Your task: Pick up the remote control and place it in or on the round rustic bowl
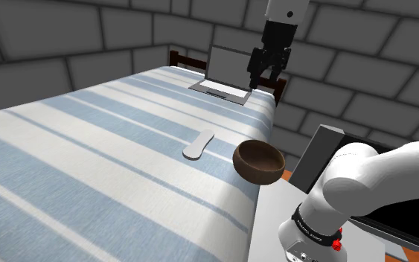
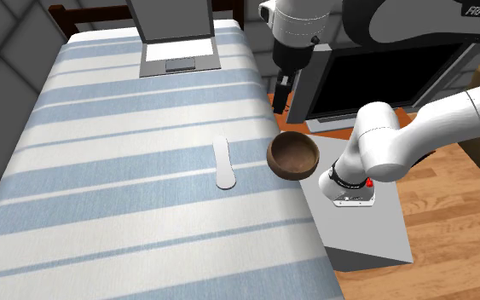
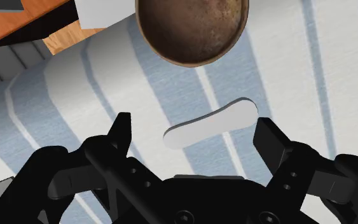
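Hanging over a stripy bed point(image 1: 88, 164), the black gripper point(image 1: 266, 82) had its fingers point(image 3: 121, 130) wide apart with nothing in them.

The big bed had a blue and white cover. The white arm point(image 1: 379, 186) reached up from its stand beside the bed. A grey laptop point(image 1: 226, 74) sat open at the far end of the bed. A round brown bowl point(image 1: 259, 160) sat at the bed's edge, near the stand. The gripper was up in the air, between the laptop and the bowl. The little white remote control point(image 1: 198, 144) lay flat on the cover, near the bowl but not touching it, and the gripper did not touch it.
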